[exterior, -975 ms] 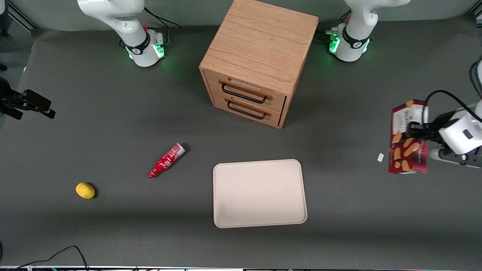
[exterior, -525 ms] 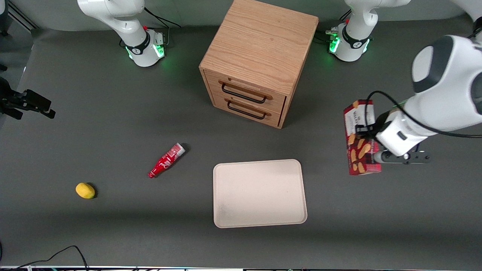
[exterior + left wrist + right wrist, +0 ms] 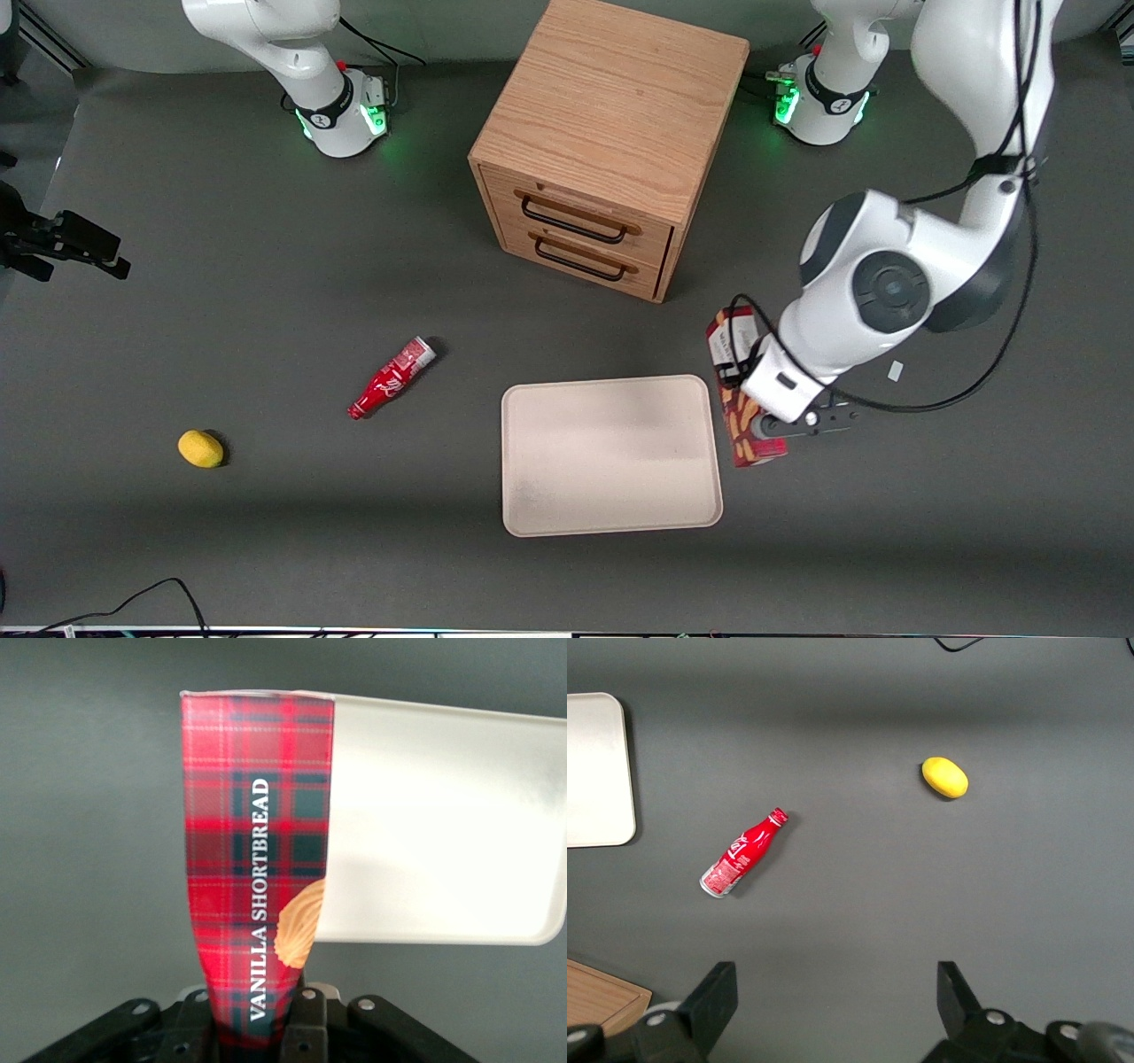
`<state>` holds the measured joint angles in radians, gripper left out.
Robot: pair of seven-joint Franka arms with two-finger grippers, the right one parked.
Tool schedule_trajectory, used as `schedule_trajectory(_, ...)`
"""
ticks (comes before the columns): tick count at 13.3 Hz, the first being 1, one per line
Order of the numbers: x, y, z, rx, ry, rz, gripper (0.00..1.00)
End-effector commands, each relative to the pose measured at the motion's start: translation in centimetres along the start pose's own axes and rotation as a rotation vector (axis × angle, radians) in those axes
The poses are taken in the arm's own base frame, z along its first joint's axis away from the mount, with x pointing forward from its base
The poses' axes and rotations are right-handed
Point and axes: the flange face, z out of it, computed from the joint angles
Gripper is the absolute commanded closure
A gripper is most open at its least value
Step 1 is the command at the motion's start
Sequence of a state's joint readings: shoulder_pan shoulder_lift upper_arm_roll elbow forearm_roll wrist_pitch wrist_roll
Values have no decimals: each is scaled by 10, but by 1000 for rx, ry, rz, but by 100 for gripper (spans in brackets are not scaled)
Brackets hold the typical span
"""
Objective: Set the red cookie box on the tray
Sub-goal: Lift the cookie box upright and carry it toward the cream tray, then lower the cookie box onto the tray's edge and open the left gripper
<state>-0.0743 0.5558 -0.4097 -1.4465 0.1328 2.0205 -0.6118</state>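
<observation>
My left gripper (image 3: 749, 403) is shut on the red cookie box (image 3: 742, 397), a slim red plaid box with cookie pictures, held on edge above the table. The box hangs just beside the tray's edge at the working arm's end. The beige tray (image 3: 611, 454) lies flat on the table, in front of the wooden drawer cabinet and nearer the front camera. In the left wrist view the box (image 3: 257, 868) sticks out from between the black fingers of the gripper (image 3: 255, 1023), with the tray (image 3: 434, 824) beside and below it.
A wooden two-drawer cabinet (image 3: 611, 142) stands farther from the camera than the tray. A small red soda bottle (image 3: 391, 378) and a yellow lemon (image 3: 200, 448) lie toward the parked arm's end. A small white scrap (image 3: 895, 370) lies by the working arm.
The left arm has carried the box from the working arm's end of the table toward the tray, and the box now hangs at the tray's edge.
</observation>
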Motion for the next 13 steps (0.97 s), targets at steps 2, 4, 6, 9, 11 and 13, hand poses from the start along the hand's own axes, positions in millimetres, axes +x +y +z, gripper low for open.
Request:
schedule_trajectory(2, 7, 25, 66, 10, 75, 5, 100)
schedule_trajectory(4, 6, 33, 91, 3, 93, 29, 100)
schedule_trajectory(6, 10, 28, 114, 22, 115, 50, 100)
schedule_trajectory(9, 13, 23, 130, 42, 122, 65, 100)
schedule_trajectory(11, 14, 22, 138, 41, 130, 73, 100)
schedule_trajectory(13, 8, 30, 147, 42, 123, 56, 100)
